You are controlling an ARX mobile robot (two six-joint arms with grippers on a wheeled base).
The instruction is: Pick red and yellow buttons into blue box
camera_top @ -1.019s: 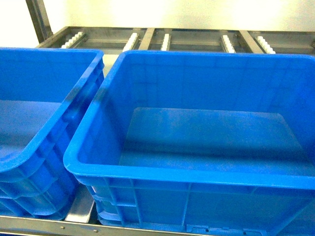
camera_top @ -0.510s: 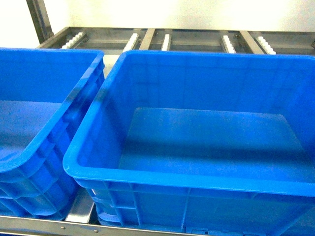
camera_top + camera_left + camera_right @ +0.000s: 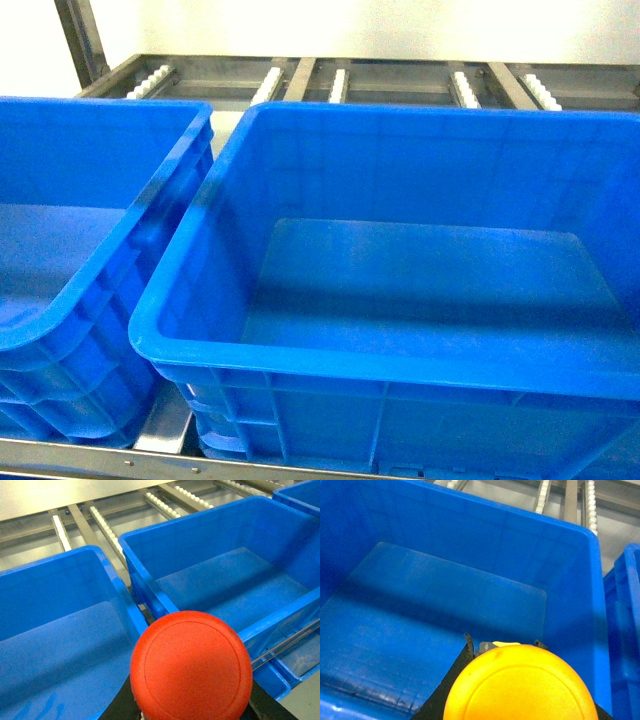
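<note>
The red button [image 3: 191, 667] fills the bottom of the left wrist view, its round cap facing the camera. My left gripper is shut on it, with a black finger [image 3: 119, 705] showing beside the cap. It hangs over the rims of two neighbouring blue boxes. The yellow button [image 3: 520, 687] sits the same way in my right gripper, shut on it, with a black finger [image 3: 454, 676] at its left. It hangs over the bare floor of a blue box [image 3: 420, 605]. The head view shows that large blue box [image 3: 420, 290] with nothing in it, and neither gripper.
A second blue box [image 3: 70, 230] stands to the left, with a small gap between it and the first. In the left wrist view they are the left box [image 3: 60, 630] and the middle box [image 3: 225, 580]. Both rest on a metal roller rack [image 3: 340, 80] against a pale wall. Another box edge [image 3: 625, 620] is at the right.
The head view has not shifted, so the boxes sit in the same place in frame. Nothing has visibly changed.
</note>
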